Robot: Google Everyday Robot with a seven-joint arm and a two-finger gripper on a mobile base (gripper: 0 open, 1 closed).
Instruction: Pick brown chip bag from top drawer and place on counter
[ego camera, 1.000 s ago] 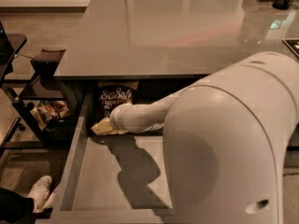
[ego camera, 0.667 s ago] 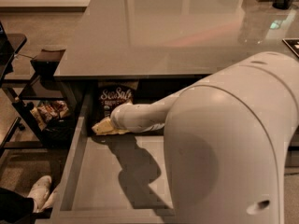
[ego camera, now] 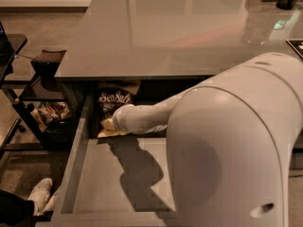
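The tool (ego camera: 108,125) is down at the back of the top drawer (ego camera: 75,174), right up against the brown chip bag (ego camera: 112,101). Its tip sits on the bag's lower cream-yellow edge, just beneath the white lettering. Whether the tool is clenched on the bag or released cannot be told, because the pale wrist covers its working end. The arm (ego camera: 246,145) runs back from there to the right and fills the near corner of the view, throwing a long shadow across the drawer's bare floor.

The bag stands against the drawer's rear, tucked under the overhang of the counter (ego camera: 170,32), and it looks to be resting there, not lifted. By the look of it, the reach is done and the tool is at the grasp. The lift out of the drawer and the placing on the counter are yet to come.

Out to the left, a black side table (ego camera: 47,59) holds small snack packets (ego camera: 49,112) on its lower shelf, and a white shoe (ego camera: 40,200) shows at the bottom corner.
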